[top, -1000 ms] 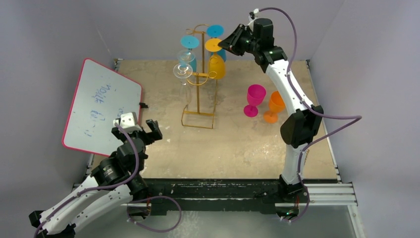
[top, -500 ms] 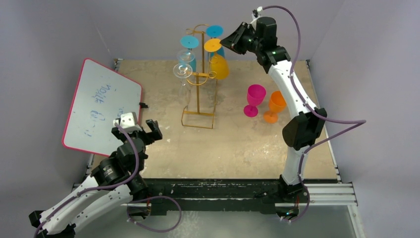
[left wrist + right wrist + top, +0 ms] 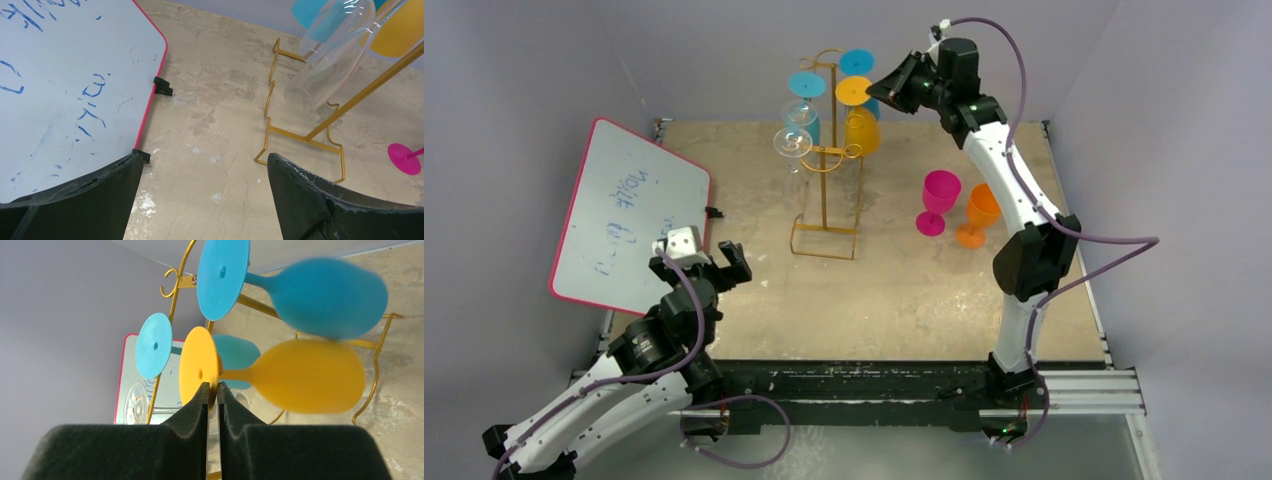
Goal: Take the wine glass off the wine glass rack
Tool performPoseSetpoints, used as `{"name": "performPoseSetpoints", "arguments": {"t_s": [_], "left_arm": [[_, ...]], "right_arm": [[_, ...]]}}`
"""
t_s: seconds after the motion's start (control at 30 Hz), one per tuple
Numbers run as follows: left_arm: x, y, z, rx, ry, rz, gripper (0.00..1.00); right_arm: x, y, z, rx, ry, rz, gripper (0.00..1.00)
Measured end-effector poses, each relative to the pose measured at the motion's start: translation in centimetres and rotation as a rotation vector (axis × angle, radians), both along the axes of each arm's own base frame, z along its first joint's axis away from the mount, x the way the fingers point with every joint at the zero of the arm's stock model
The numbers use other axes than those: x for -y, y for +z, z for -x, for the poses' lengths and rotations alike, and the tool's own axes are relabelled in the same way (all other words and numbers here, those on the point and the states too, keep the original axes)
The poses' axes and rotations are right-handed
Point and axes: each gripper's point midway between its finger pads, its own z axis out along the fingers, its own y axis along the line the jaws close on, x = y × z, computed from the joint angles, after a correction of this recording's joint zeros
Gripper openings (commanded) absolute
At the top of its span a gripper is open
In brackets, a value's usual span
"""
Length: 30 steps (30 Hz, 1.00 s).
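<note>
Change since 1 second ago: right gripper (image 3: 887, 84) jaws have narrowed and now pinch the rim of the foot disc of the yellow wine glass (image 3: 861, 132). The glass hangs bowl-down on the right side of the wine glass rack (image 3: 827, 190), at the far centre of the table (image 3: 904, 300); its bowl swung outward and is back under the foot. Left gripper (image 3: 705, 262): unmoved, jaws wide, holding nothing, beside the whiteboard (image 3: 629, 215). Also on the rack: 2 blue glasses (image 3: 807, 85), 1 hanging just above the yellow one, close to the fingers; 2 clear glasses (image 3: 793, 143) on the left side. Standing right of the rack, apart from it: 1 pink glass (image 3: 939, 200), 1 orange glass (image 3: 977, 215), side by side.
</note>
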Motion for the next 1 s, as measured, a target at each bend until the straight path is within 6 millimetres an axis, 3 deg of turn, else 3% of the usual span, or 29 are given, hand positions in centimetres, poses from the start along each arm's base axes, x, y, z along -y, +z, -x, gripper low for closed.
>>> {"name": "performPoseSetpoints", "arguments": {"t_s": [0.53, 0.87, 1.0], "left_arm": [[-0.5, 0.1, 0.0, 0.006, 0.03, 0.009, 0.95], [-0.3, 0.1, 0.0, 0.008, 0.025, 0.012, 0.95], [-0.3, 0.1, 0.0, 0.007, 0.022, 0.013, 0.96]], "right_arm": [[0.9, 0.1, 0.0, -0.023, 0.016, -0.087, 0.0], [2.7, 3.5, 1.4, 0.041, 0.003, -0.143, 0.0], [3.1, 4.0, 1.5, 0.051, -0.002, -0.149, 0.0]]}}
